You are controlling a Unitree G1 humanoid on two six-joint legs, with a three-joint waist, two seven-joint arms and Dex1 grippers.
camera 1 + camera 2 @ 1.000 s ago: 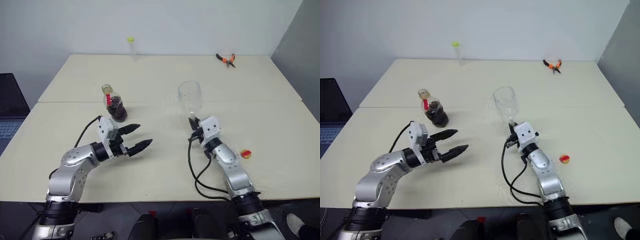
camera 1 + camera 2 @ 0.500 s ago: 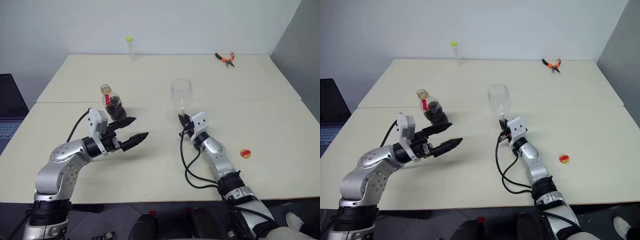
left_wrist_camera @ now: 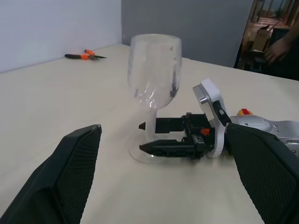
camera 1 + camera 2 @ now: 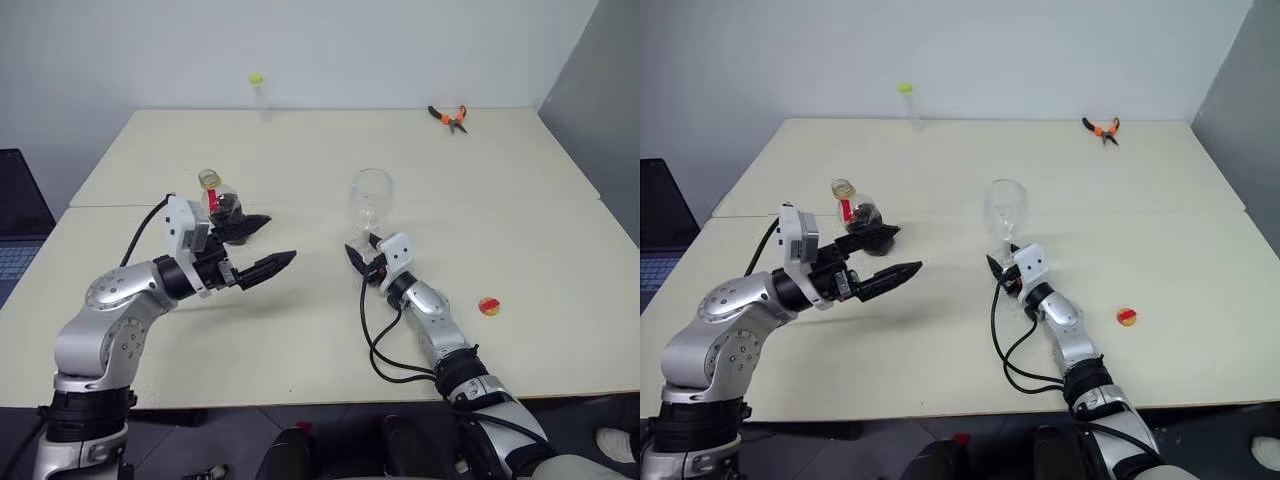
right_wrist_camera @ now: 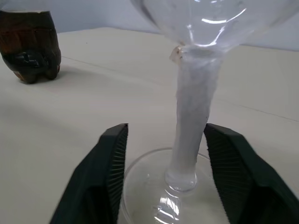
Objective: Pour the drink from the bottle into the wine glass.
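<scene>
The bottle [image 4: 224,206], squat and clear with the dark drink [image 4: 231,211] in its lower body, stands left of the table's middle. My left gripper [image 4: 281,238] hovers open just right of it, pointing toward the wine glass [image 4: 370,196]. The empty glass stands upright on its foot at the middle of the table. My right gripper [image 4: 357,262] is open low at the glass's base. In the right wrist view its fingers [image 5: 110,177] flank the stem [image 5: 192,116] without touching it.
A slim tube with a yellow-green top [image 4: 258,92] and orange pliers [image 4: 450,116] lie at the far edge. A small red-and-yellow round piece [image 4: 489,306] sits to the right of my right arm. A laptop [image 4: 15,225] is off the table's left side.
My right gripper, shut on the stem before, has set the glass upright on the table and opened. My left gripper has risen a little, still open.
</scene>
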